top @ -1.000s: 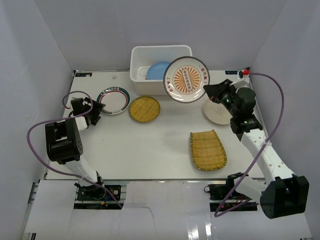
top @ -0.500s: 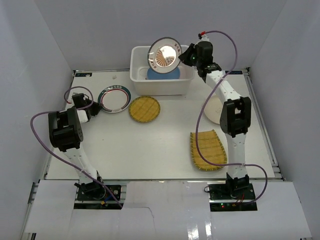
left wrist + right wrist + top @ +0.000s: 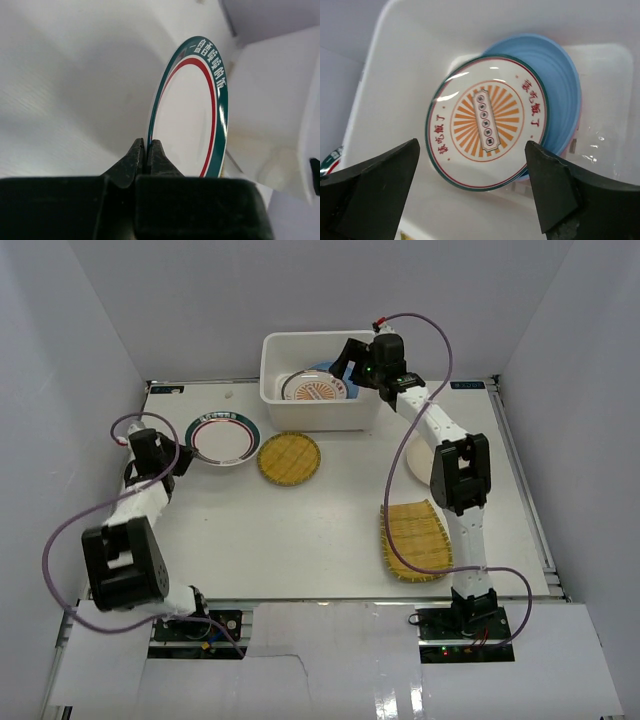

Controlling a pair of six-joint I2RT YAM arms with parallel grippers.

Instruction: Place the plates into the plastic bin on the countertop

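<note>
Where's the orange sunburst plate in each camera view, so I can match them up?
Top external: the orange-pattern plate sits upper centre, inside the plastic bin.
Left wrist: not in it; the green-rimmed plate shows instead.
Right wrist: centre frame, overlapping the light blue plate.
Shared landmark: the light blue plate beneath it, in both those views.

The orange-patterned plate (image 3: 487, 122) lies on the blue plate (image 3: 560, 75) in the white bin (image 3: 320, 418). The green-rimmed plate (image 3: 192, 115) hangs tilted in the left claw (image 3: 148, 149). The round bamboo (image 3: 289, 458), rectangular bamboo (image 3: 415, 540) and cream plate (image 3: 422, 468) lie on the counter (image 3: 300, 530).
</note>
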